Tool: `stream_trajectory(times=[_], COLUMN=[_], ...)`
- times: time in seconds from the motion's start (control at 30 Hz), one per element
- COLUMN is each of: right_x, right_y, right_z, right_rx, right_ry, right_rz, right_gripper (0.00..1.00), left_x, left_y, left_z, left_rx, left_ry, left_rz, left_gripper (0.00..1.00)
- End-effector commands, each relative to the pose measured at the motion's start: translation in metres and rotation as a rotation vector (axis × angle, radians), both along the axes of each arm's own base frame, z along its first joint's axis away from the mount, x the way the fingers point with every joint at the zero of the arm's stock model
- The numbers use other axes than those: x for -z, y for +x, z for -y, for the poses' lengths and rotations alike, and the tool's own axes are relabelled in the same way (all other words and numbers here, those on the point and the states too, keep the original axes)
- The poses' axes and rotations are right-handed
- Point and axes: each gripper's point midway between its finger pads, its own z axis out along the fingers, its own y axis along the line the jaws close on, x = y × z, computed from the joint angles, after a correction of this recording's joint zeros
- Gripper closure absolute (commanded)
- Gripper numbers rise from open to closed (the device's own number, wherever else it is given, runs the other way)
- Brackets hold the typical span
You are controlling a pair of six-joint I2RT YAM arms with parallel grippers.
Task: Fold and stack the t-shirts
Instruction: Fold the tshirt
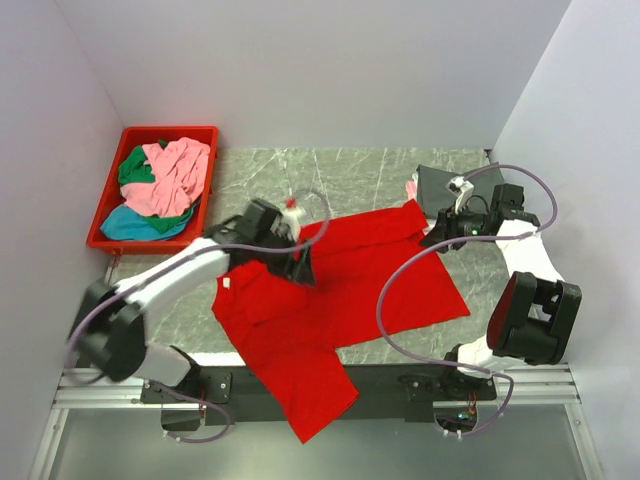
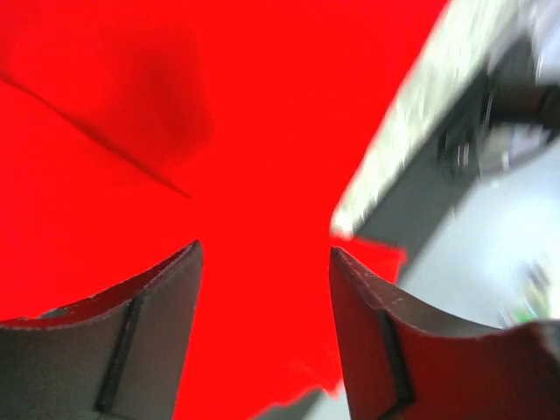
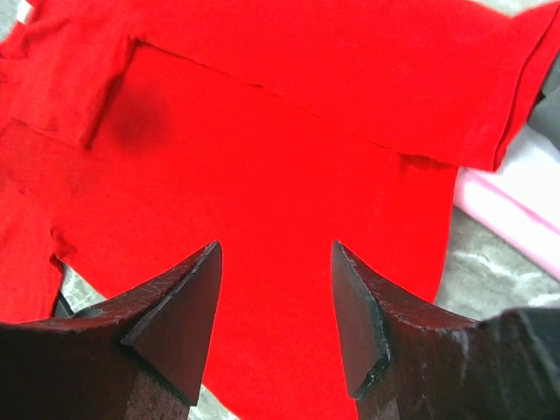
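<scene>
Left end effector (image 2: 265, 254) and right end effector (image 3: 276, 249) are hovering spread over the red t-shirt (image 1: 340, 300); left of them, the bin (image 1: 104, 222) is holding pink, green and teal tees (image 1: 172, 178).

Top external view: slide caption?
Left gripper and right gripper, both open, over the spread red t-shirt; other tees piled in the bin.

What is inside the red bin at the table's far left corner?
A crumpled pink shirt on top, with green cloth and teal cloth beneath it. Anything deeper is covered.
</scene>
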Motion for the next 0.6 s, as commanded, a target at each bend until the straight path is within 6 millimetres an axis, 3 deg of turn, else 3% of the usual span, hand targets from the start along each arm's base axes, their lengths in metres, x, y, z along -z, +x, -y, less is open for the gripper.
stream_trajectory(times=[0.0,0.03,0.07,0.1,0.13,0.17,0.27,0.33,0.37,0.43,0.57], right_x=[-0.012,-0.012,-0.009,-0.009,-0.008,-0.006,-0.003,-0.001,-0.001,0.0,0.004], right_y=[0.0,0.0,-0.001,0.0,0.001,-0.001,0.0,-0.002,-0.002,-0.002,-0.002], right_z=[0.006,0.007,0.011,0.013,0.017,0.021,0.025,0.023,0.022,0.021,0.022], right_rx=[0.006,0.012,0.03,0.038,0.053,0.08,0.11,0.109,0.111,0.108,0.112], right_ry=[-0.053,-0.067,-0.097,-0.114,-0.131,-0.156,-0.173,-0.164,-0.158,-0.15,-0.14], right_rz=[0.082,0.089,0.09,0.105,0.108,0.104,0.104,0.097,0.094,0.095,0.083], right_gripper=[0.4,0.4,0.4,0.4,0.4,0.4,0.4,0.4,0.4,0.4,0.4], left_x=[-0.044,-0.046,-0.055,-0.045,-0.051,-0.056,-0.034,-0.027,-0.01,-0.009,0.015], left_y=[0.058,0.067,0.083,0.087,0.097,0.111,0.125,0.133,0.135,0.144,0.154], left_z=[-0.034,-0.046,-0.07,-0.086,-0.094,-0.119,-0.15,-0.161,-0.174,-0.181,-0.205], left_rx=[-0.236,-0.3,-0.427,-0.499,-0.548,-0.674,-0.85,-0.907,-0.955,-0.98,-1.044], left_ry=[0.067,0.073,0.057,0.056,0.001,-0.041,-0.023,0.034,0.127,0.184,0.347], left_rz=[0.277,0.298,0.306,0.286,0.294,0.277,0.232,0.232,0.204,0.196,0.183], left_gripper=[0.32,0.29,0.22,0.2,0.19,0.19,0.22,0.26,0.31,0.37,0.37])
